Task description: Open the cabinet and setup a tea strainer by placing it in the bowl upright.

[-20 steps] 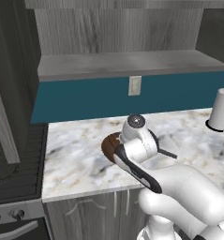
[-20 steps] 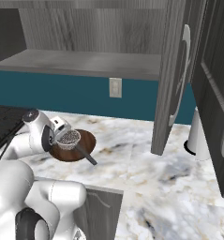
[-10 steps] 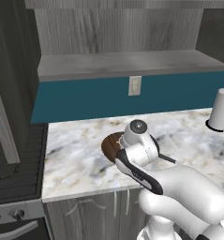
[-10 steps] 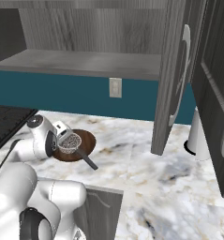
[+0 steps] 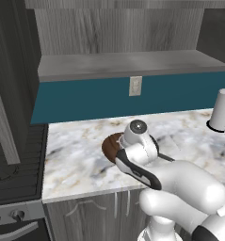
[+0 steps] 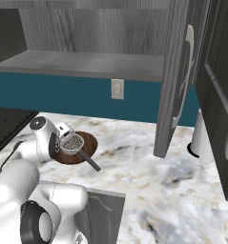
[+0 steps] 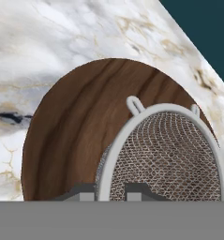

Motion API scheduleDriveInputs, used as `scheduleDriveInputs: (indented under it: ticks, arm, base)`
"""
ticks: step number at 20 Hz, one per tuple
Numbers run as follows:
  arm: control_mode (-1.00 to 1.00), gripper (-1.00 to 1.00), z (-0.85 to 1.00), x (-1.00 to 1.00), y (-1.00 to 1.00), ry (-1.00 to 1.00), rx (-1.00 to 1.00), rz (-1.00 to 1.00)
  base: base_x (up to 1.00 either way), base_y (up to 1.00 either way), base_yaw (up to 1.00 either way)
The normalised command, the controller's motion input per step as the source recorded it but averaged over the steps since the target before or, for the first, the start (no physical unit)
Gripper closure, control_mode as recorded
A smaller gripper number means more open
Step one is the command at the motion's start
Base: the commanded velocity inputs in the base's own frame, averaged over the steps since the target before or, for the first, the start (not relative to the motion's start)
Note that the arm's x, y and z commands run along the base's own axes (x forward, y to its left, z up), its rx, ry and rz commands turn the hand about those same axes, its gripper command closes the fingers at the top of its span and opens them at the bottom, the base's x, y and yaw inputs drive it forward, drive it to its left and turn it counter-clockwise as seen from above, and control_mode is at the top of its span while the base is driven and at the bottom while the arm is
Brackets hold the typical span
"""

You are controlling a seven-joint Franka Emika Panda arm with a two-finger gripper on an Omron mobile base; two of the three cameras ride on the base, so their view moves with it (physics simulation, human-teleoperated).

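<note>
Strainer held over the bowl

The gripper (image 7: 109, 192) pinched the strainer's (image 6: 72, 142) rim, mesh cup above the bowl (image 6: 85, 147), cabinet (image 6: 178, 81) open.

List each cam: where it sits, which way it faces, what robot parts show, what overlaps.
Left base view: behind-left of arm, facing the marble counter; white arm lower right.
Right base view: behind-right, facing the open cabinet; arm lower left.
Hand view: on the hand, looking down at the tea strainer; gripper at bottom.
All share the bowl.
</note>
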Motion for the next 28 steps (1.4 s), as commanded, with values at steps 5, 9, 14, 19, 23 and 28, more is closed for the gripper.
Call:
scheduleDriveInputs:
  ticks: [5, 9, 14, 19, 23, 28]
  arm:
    - [-1.0, 1.0, 0.0, 0.22, 0.01, 0.0, 0.0, 0.0]
    - [-1.0, 1.0, 0.0, 0.2, 0.08, 0.0, 0.0, 0.0]
    - [-1.0, 1.0, -0.05, 0.16, 0.14, 0.01, 0.0, 0.0]
    - [-1.0, 1.0, -0.08, 0.08, 0.04, 0.02, 0.0, 0.0]
    - [-1.0, 1.0, -0.11, 0.0, 0.0, 0.0, -0.01, 0.0]
    - [-1.0, 1.0, -0.26, 0.0, 0.0, 0.0, 0.0, 0.0]
  base:
    - [0.0, 0.0, 0.0]
    - [0.0, 0.0, 0.0]
    - [0.0, 0.0, 0.0]
    - [0.0, 0.0, 0.0]
    - [0.0, 0.0, 0.0]
    - [0.0, 0.0, 0.0]
